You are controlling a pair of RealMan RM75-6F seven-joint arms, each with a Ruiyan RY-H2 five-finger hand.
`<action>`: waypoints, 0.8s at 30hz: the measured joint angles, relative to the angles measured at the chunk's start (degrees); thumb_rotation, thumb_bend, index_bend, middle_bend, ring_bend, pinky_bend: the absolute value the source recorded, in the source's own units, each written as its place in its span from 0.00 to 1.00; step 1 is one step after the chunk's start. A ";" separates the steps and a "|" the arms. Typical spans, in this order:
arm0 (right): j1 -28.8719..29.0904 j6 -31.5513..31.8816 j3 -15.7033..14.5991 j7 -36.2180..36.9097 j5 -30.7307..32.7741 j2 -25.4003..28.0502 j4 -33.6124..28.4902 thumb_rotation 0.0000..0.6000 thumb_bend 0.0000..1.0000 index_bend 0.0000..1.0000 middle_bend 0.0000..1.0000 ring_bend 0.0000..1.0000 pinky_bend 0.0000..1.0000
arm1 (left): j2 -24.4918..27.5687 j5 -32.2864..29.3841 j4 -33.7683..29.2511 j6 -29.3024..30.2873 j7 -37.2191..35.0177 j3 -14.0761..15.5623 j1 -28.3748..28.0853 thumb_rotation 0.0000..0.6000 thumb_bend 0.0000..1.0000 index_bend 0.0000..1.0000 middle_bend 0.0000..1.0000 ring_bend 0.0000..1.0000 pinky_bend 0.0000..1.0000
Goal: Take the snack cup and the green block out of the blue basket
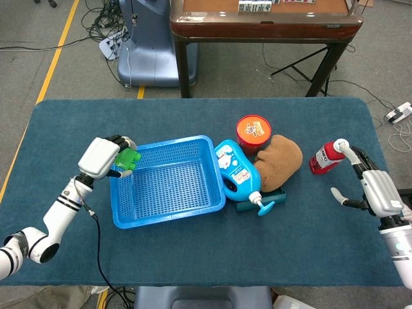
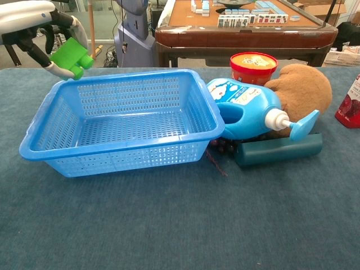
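Note:
My left hand [image 1: 103, 156] [image 2: 35, 25] holds the green block [image 1: 128, 159] [image 2: 72, 58] in the air, just above and outside the left rim of the blue basket [image 1: 168, 209] [image 2: 118, 160]. Nothing lies inside the basket. The red snack cup [image 1: 253, 131] [image 2: 253, 66] stands upright on the table behind the basket's right side, next to the brown plush. My right hand [image 1: 373, 185] hovers open at the far right, close to a red bottle [image 1: 325, 157] [image 2: 349, 101].
A blue detergent bottle [image 1: 237, 172] [image 2: 247, 110] lies against the basket's right wall. A brown plush toy [image 1: 280, 161] [image 2: 304, 88] and a dark teal box [image 1: 248, 206] [image 2: 278, 152] sit beside it. A wooden table [image 1: 264, 22] stands beyond the far edge.

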 measured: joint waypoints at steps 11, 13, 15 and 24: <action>-0.18 0.44 -0.29 0.72 -0.91 0.16 0.08 1.00 0.28 0.00 0.11 0.03 0.16 | 0.01 -12.81 7.22 -7.90 4.95 -1.36 1.91 1.00 0.19 0.44 0.50 0.51 0.55; -0.31 0.63 -0.31 0.66 -0.92 0.36 -0.07 1.00 0.28 0.00 0.11 0.03 0.16 | -0.50 -15.39 9.11 -9.86 6.29 -1.67 2.03 1.00 0.19 0.42 0.47 0.49 0.55; -0.42 0.78 -0.32 0.54 -0.93 0.50 -0.27 1.00 0.28 0.00 0.11 0.03 0.16 | -1.12 -17.00 10.92 -10.93 7.46 -1.91 2.09 1.00 0.19 0.40 0.46 0.48 0.55; -0.64 0.98 -0.35 -0.11 -0.65 0.64 -0.78 1.00 0.28 0.00 0.11 0.03 0.16 | -0.60 -22.58 10.54 -19.40 9.20 -2.36 2.01 1.00 0.19 0.14 0.22 0.21 0.35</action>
